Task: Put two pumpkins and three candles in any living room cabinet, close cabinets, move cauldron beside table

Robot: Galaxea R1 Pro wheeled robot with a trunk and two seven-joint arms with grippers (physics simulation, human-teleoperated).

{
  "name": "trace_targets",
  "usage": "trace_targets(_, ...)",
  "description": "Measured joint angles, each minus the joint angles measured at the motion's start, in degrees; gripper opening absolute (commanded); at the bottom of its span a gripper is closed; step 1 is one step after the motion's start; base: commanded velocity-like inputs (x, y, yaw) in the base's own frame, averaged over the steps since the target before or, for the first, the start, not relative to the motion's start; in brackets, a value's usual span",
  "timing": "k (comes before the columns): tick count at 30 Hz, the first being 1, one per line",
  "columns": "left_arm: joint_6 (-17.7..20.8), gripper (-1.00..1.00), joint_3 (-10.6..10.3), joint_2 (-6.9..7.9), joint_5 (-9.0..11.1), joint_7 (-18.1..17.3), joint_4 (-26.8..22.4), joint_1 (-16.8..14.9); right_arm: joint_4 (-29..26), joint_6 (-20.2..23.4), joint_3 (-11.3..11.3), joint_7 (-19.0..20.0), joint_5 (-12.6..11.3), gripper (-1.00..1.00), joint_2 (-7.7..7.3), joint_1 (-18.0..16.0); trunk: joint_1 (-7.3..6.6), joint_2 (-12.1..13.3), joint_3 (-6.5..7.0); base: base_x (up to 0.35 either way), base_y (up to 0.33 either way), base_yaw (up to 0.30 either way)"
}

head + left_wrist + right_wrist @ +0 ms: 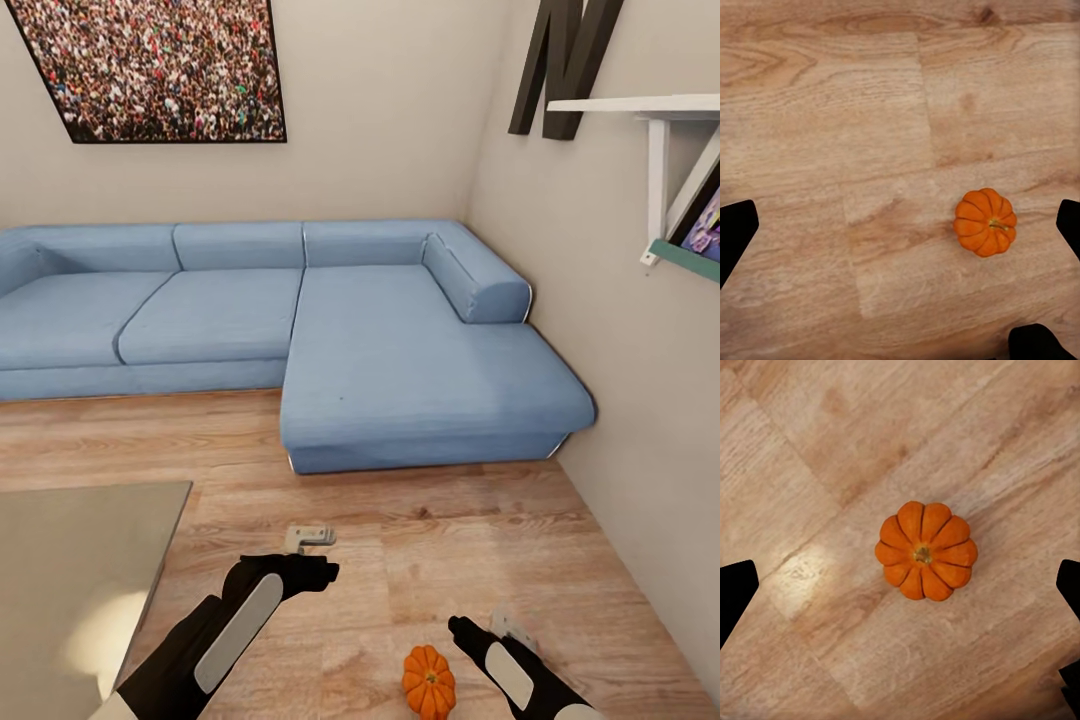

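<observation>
One small ribbed orange pumpkin (429,682) sits upright on the wood floor just in front of me. My right gripper (490,625) hovers above it, open. In the right wrist view the pumpkin (926,551) lies almost centred between the spread fingers (736,589) of the right gripper (902,589), stem up, untouched. My left gripper (308,545) hangs open over bare floor further left. Its wrist view has the pumpkin (985,222) off to one side of the left gripper (900,229). The candles, cabinet and cauldron are out of view.
A grey-topped low table (80,560) stands at my left. A blue corner sofa (400,350) fills the back of the room. The beige wall at the right carries a white shelf (640,105). Wood floor (420,540) stretches between sofa and me.
</observation>
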Motion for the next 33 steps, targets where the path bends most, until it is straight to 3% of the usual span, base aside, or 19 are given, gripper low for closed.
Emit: trace_targets(33, 0.0, 1.0, -0.2, -0.54, 0.0, 0.0, 0.1, 0.0, 0.1, -1.9, 0.0, 0.1, 0.1, 1.0, -0.09, 0.0, 7.25, -13.2, -5.92, 0.0, 0.0, 0.0)
